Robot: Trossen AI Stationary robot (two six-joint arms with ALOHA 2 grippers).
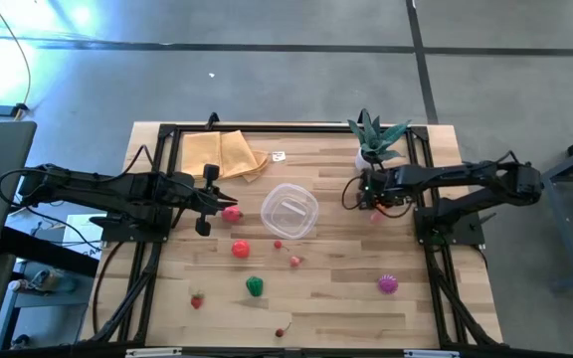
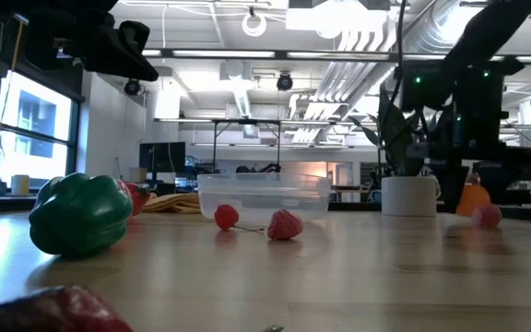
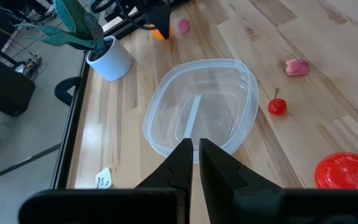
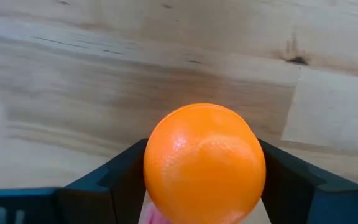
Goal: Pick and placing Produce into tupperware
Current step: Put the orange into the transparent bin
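The clear round tupperware (image 1: 288, 211) stands mid-table, empty; it also shows in the left wrist view (image 3: 201, 106). My right gripper (image 1: 369, 195) is shut on an orange toy fruit (image 4: 204, 163) to the right of it, near the white plant pot (image 1: 366, 157). My left gripper (image 1: 222, 204) is shut and empty, just left of the tupperware, with a red tomato-like piece (image 1: 231, 212) beside its fingertips. A green pepper (image 1: 255, 286), a purple piece (image 1: 387, 284), a red piece (image 1: 240, 249) and small cherries lie on the table's near half. My right gripper pinches the orange fruit between its two fingers, one finger (image 4: 114, 177) on each side of the ball's widest part (image 4: 151, 168). The fingers point down from above. The fruit sits low over the wood; whether it is clear of the table I cannot tell.
A folded yellow cloth (image 1: 225, 154) lies at the far left. The spiky green plant (image 1: 374, 134) stands at the far right. A small pink piece (image 1: 374, 217) lies just below my right gripper. A strawberry (image 3: 297, 67) and a cherry (image 3: 277, 107) lie near the tupperware.
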